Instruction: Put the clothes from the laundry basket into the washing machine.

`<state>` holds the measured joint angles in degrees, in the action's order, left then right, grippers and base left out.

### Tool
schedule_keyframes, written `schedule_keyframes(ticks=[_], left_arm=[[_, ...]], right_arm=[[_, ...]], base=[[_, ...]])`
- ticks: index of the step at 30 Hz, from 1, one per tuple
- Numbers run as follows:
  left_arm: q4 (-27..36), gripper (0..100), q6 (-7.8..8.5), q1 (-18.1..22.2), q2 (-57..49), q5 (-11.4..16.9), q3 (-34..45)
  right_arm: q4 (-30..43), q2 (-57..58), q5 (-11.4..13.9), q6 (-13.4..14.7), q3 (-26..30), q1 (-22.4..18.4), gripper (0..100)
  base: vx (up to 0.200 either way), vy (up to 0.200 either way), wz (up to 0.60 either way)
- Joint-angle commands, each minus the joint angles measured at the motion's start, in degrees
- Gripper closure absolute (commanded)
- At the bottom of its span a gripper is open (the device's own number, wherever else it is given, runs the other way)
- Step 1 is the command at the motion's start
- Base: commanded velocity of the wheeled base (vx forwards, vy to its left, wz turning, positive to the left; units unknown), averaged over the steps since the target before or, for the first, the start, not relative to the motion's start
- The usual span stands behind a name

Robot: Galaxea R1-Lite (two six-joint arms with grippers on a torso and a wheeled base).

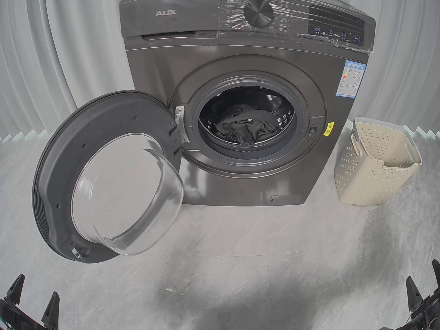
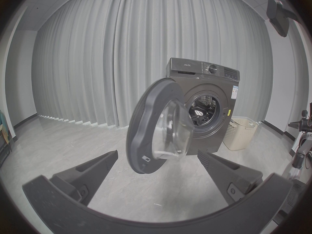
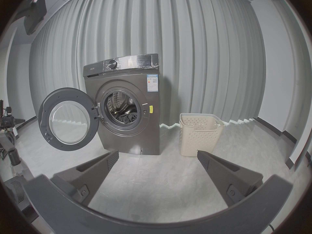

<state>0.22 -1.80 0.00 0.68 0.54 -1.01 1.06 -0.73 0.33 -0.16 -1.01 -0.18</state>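
Clothes, a dark grey crumpled heap (image 1: 245, 125), lie inside the drum of the grey front-loading washing machine (image 1: 151, 69). Its round door with the clear bowl window (image 1: 59, 170) is swung wide to our left.

The left claw (image 1: 36, 294) and the right claw (image 1: 422, 276) sit low at the near corners, over the pale marbled floor (image 1: 229, 262). The heap is well apart from both, ahead and between them. We see each claw spread wide and holding nothing.

The cream perforated plastic laundry basket (image 1: 366, 179) stands on the floor just beside the machine's right side.

A blue-edged white label (image 1: 350, 79) sits on the machine's upper right front. A small yellow sticker (image 1: 328, 129) sits beside the drum opening. Clear film covers the panel around the round dial (image 1: 258, 12). Pale lettering marks the top left panel.
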Motion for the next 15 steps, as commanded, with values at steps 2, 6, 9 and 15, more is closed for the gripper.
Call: schedule_keyframes(ticks=[2, 6, 9, 15], left_arm=[[0.0, 0, -0.13, 0.0, -0.6, 0.0, 0.9], [0.0, 0, -0.13, 0.0, -0.6, 0.0, 0.9], [0.0, 0, -0.31, 0.0, -0.6, 0.0, 0.9], [0.0, 0, -0.39, 0.0, -0.6, 0.0, 0.9]], right_arm=[[0.0, 0.4, 0.0, 0.0, 0.7, 0.0, 0], [0.0, 0.4, 0.0, 0.0, 0.7, 0.0, 0], [0.0, 0.4, 0.0, 0.0, 0.7, 0.0, 0], [0.0, 0.4, 0.2, 0.0, 0.7, -0.1, 0]], base=[[0.000, 0.000, 0.00], [-0.150, 0.000, 0.00], [-0.200, 0.000, 0.00], [0.000, 0.000, 0.00]])
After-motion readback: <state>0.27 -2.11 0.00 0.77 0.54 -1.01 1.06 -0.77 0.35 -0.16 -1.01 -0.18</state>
